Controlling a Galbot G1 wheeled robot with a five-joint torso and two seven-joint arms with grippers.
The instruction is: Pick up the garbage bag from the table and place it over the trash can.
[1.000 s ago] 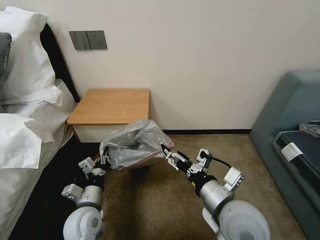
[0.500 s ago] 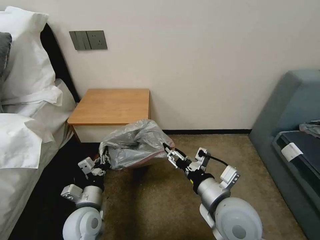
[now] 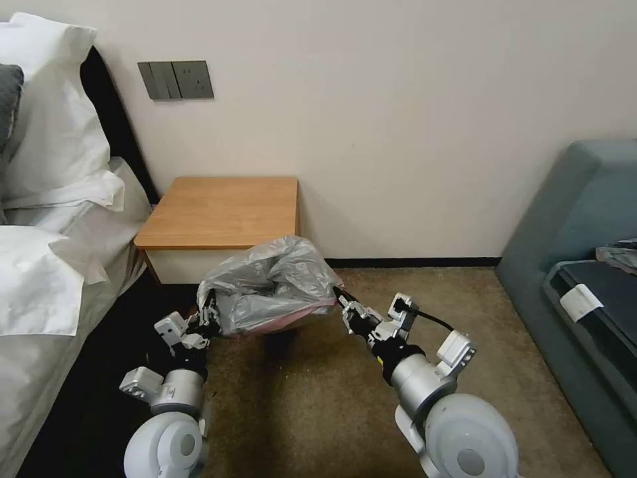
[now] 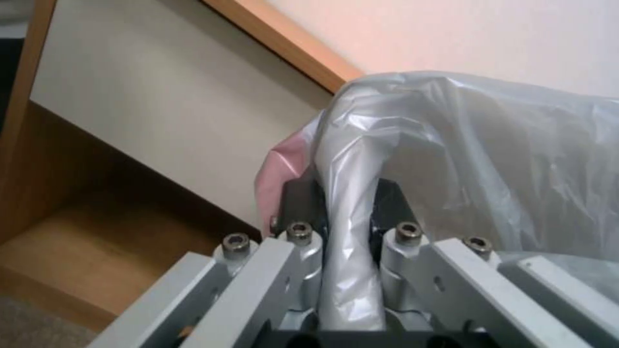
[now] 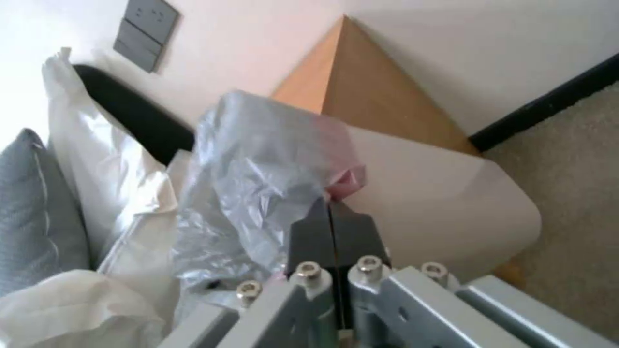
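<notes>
Both grippers hold the garbage bag (image 3: 269, 285) stretched between them, low in front of the tabletop (image 3: 222, 211). The left gripper (image 3: 207, 317) has its jaws clenched on a fold at one side; the right gripper (image 3: 342, 304) has its jaws pressed together at the pinkish edge. The trash can (image 5: 438, 203) sits beneath the bag.

Both arms are silver-grey metal with big rounded white shoulder housings and cylindrical brushed forearms. Small white boxy modules sit on each wrist. A black cable loops off the right wrist. The left gripper (image 4: 342, 212) and right gripper (image 5: 330, 227) have pale grey linkage bars fixed with hex socket screws, ending in black finger pads (image 5: 309, 237).
</notes>
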